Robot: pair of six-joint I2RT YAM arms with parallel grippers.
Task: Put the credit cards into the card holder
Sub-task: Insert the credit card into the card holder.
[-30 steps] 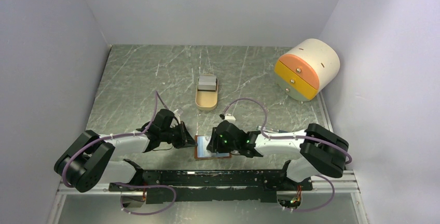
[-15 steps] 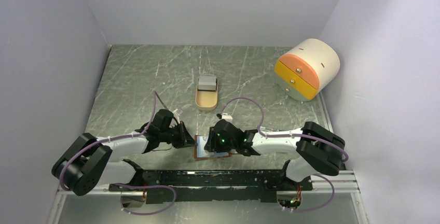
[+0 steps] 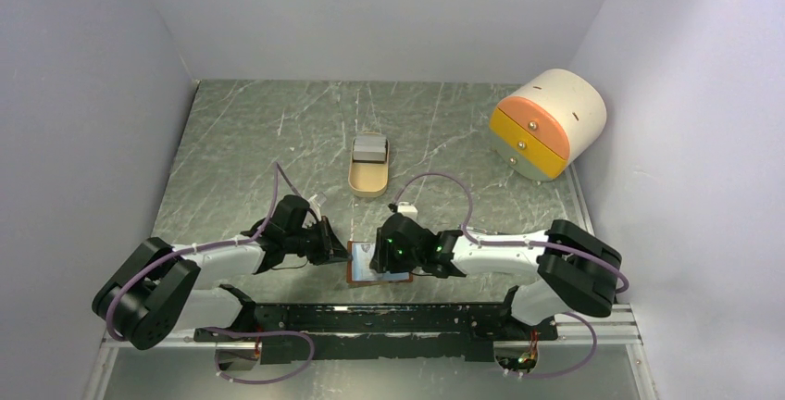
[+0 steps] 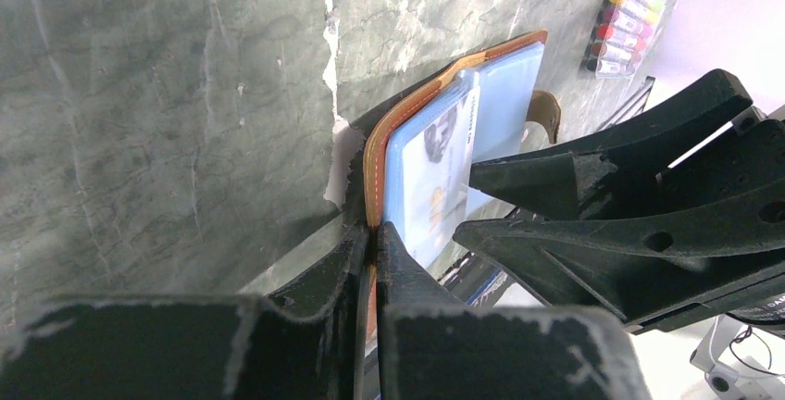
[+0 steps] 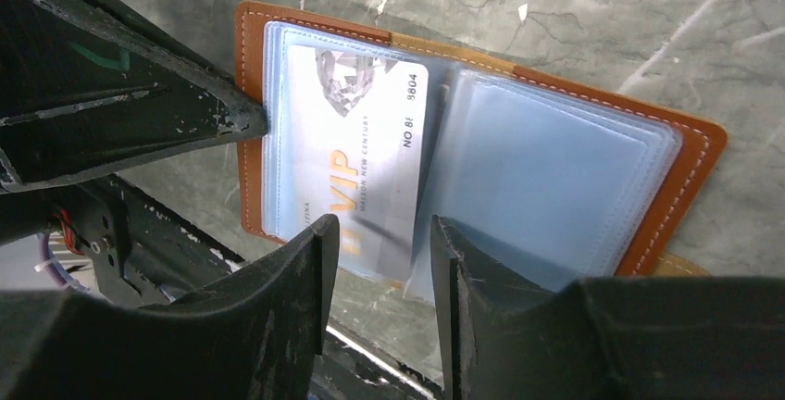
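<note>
Brown leather card holder [image 5: 687,189] lies open on green marbled surface [image 3: 278,141], near front edge, between both tools. Left tool [image 4: 373,233] pressed together, pinching holder's left edge. Right tool [image 5: 380,233] slightly spread, poised over grey-white VIP credit card [image 5: 361,159]. Card rests at left clear sleeves; how far inside, cannot tell.

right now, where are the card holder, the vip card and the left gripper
card holder [image 5: 694,164], right wrist view, brown right border
vip card [image 5: 356,155], right wrist view, middle of its face
left gripper [image 4: 373,233], left wrist view, between its fingertips on the holder's edge
</note>
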